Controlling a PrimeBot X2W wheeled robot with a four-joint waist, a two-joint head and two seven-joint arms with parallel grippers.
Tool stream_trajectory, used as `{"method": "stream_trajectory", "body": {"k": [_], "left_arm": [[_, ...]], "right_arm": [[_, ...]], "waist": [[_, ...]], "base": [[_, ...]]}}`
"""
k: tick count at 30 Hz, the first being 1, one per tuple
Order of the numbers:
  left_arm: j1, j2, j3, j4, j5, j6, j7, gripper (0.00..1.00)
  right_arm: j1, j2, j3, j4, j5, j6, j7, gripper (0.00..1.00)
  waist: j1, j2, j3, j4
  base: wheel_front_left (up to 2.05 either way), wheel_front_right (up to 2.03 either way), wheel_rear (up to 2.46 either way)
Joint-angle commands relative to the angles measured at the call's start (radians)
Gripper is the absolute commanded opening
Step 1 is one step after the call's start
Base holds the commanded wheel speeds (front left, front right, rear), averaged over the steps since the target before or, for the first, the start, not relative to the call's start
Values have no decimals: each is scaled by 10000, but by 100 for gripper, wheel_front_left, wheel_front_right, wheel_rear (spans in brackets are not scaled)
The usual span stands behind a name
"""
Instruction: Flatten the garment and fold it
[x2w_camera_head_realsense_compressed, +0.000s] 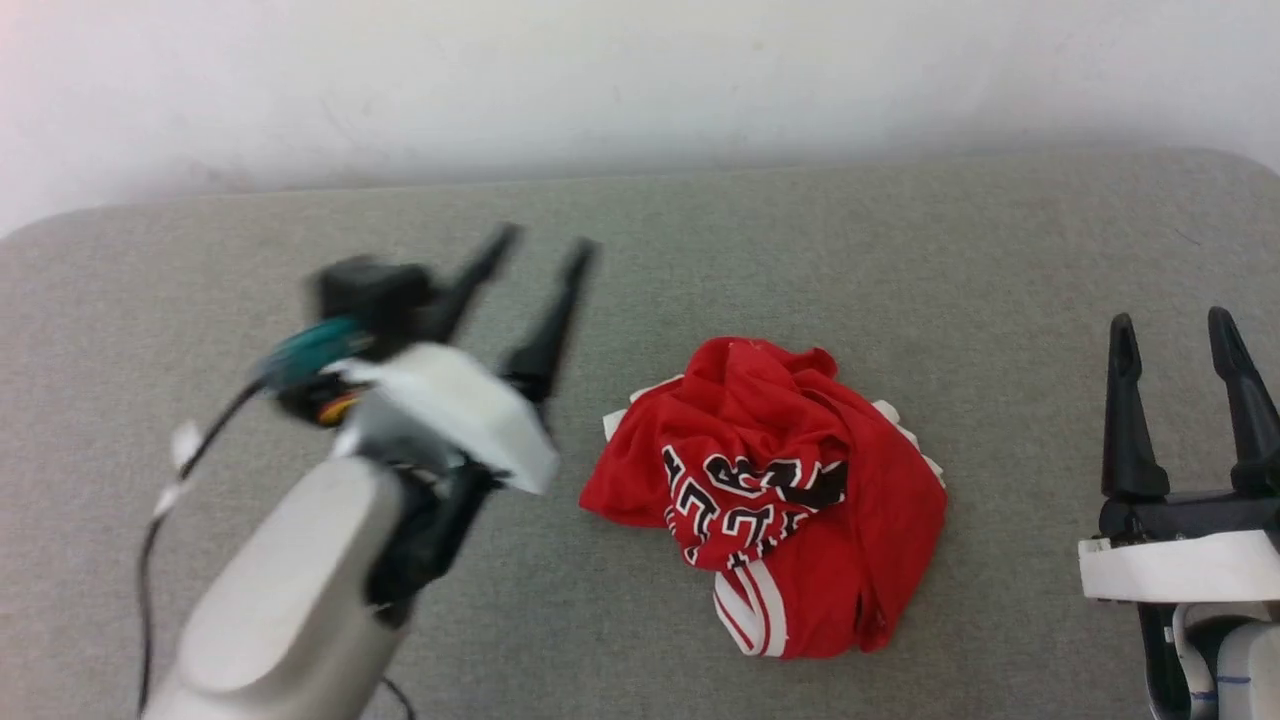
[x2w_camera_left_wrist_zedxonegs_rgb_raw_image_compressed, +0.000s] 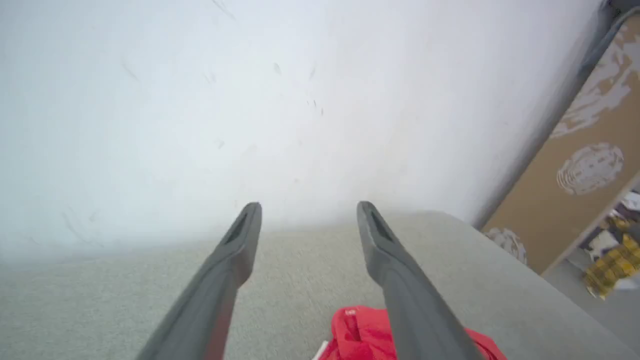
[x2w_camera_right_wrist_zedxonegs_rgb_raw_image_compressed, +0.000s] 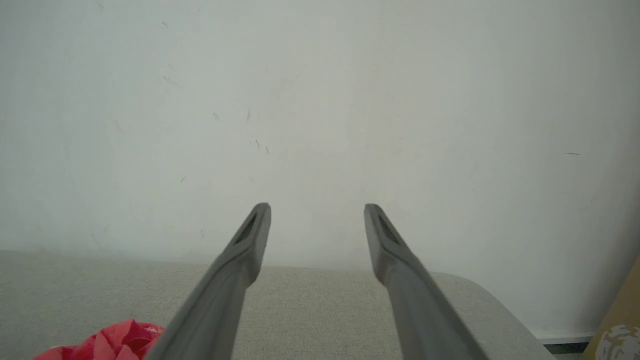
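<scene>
one crumpled red garment (x2w_camera_head_realsense_compressed: 770, 490), woven surface (x2w_camera_head_realsense_compressed: 900, 250)

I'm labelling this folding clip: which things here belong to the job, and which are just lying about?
Job: crumpled red shirt; left tool and right tool, both open and clear of it; grey padded top under it.
Lying about: brown blotched board; yellow checked cloth; white wall.
</scene>
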Motion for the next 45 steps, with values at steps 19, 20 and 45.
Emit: {"method": "stream_trajectory", "body": {"k": [19, 20, 45], "left_arm": [[5873, -1252, 4053, -1887, 3296, 276, -3299, 100], [5926, -1426, 4174, -1848, 3408, 108, -3299, 100], [5316, -2968, 5465, -940, 4298, -1790, -3301, 100]], "right_arm": [[736, 22, 406, 192, 153, -11, -49, 100], [694, 22, 458, 169, 74, -11, -49, 100], [240, -895, 2696, 34, 607, -11, 6147, 0]], "waist": [[1, 0, 123, 93], [1, 0, 128, 125], [1, 0, 930, 1172]], "base": [[0, 0, 0], [0, 0, 0], [0, 0, 0]]}}
